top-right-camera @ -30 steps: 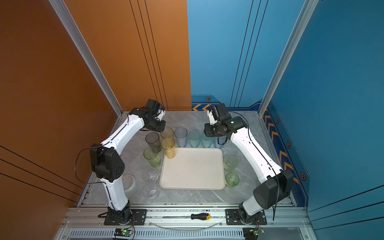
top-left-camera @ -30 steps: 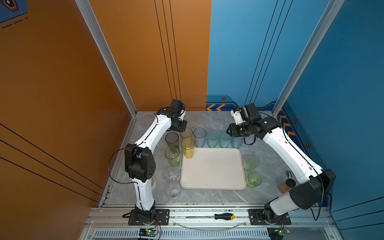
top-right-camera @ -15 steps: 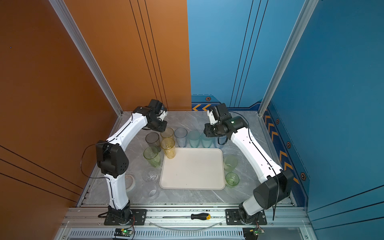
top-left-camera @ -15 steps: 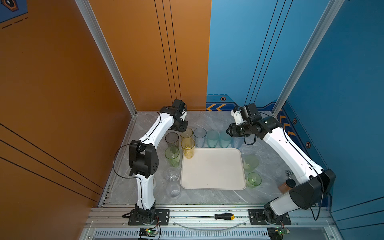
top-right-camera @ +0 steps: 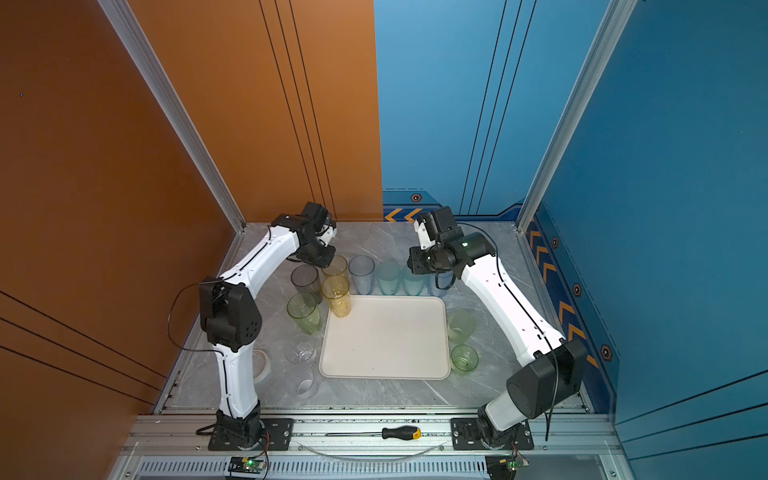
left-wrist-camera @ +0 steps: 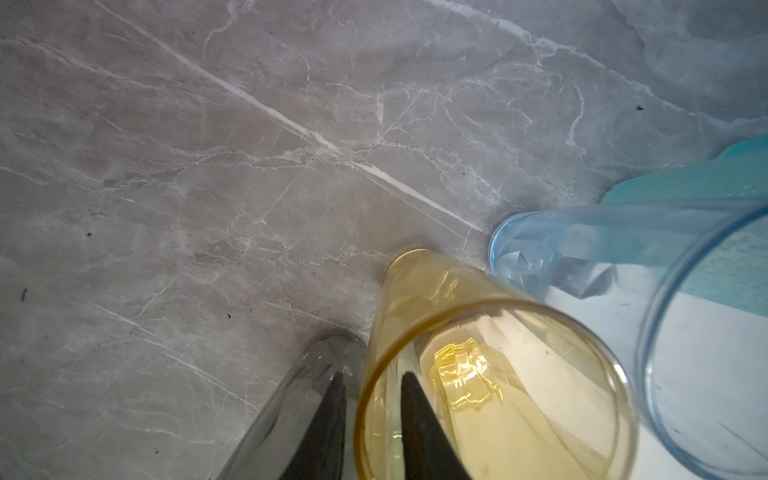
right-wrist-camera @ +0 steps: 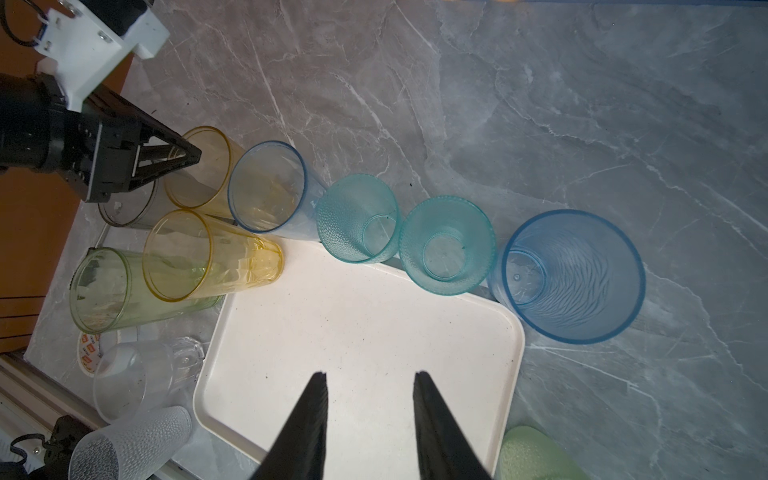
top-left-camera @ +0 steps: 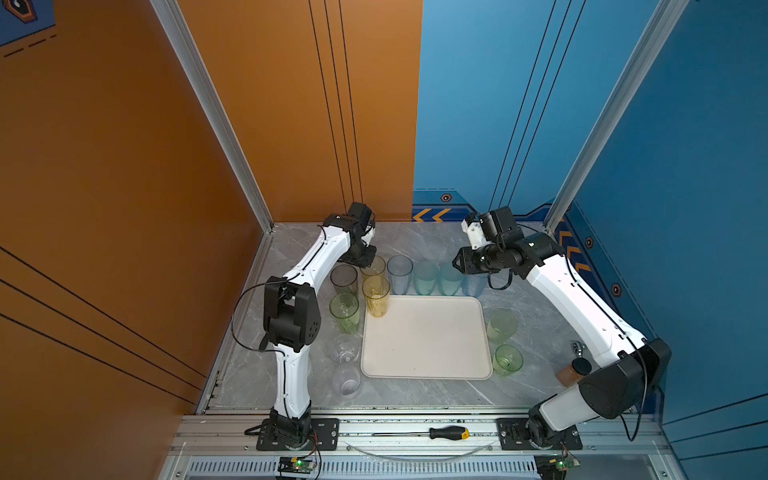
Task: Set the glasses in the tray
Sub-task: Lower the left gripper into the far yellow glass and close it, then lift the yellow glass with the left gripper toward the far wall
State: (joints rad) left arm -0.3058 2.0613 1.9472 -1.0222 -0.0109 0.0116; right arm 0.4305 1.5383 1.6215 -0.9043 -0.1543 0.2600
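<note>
cream-white rectangular tray (top-left-camera: pixel 424 345) lies flat on the grey marble tabletop (top-left-camera: pixel 415 241), shallow rim hemmed in on three sides. far edge: a tight upright row of smoky grey tumbler (top-left-camera: pixel 344 279), tall yellow tumbler (top-left-camera: pixel 373 264), pale blue tall tumbler (top-left-camera: pixel 400 272), pair of teal pebbled tumblers (right-wrist-camera: pixel 357 220) and wide blue tumbler (right-wrist-camera: pixel 573 274), the teal pair right at the rim. a ribbed yellow tumbler (top-left-camera: pixel 376 296) stands at the far left corner, on the tray or against it, cannot tell. left edge: tall green tumbler (top-left-camera: pixel 345 312) and two clear tumblers (top-left-camera: pixel 345 349), near. right edge: two green tumblers (top-left-camera: pixel 502 326), just beside. open marble behind the row, and a strip along the tray's near edge. left arm (top-left-camera: pixel 320 257): elbow high, forearm reaching far left; left gripper (left-wrist-camera: pixel 370 374) points down, jaws narrowly apart astride the tall yellow tumbler's wall, one finger inside, one outside beside the grey one; contact unclear. right arm (top-left-camera: pixel 582 299): stretched long, wrist turned inward; right gripper (right-wrist-camera: pixel 370 376) hovers above the blue end of the row, jaws apart, empty
</note>
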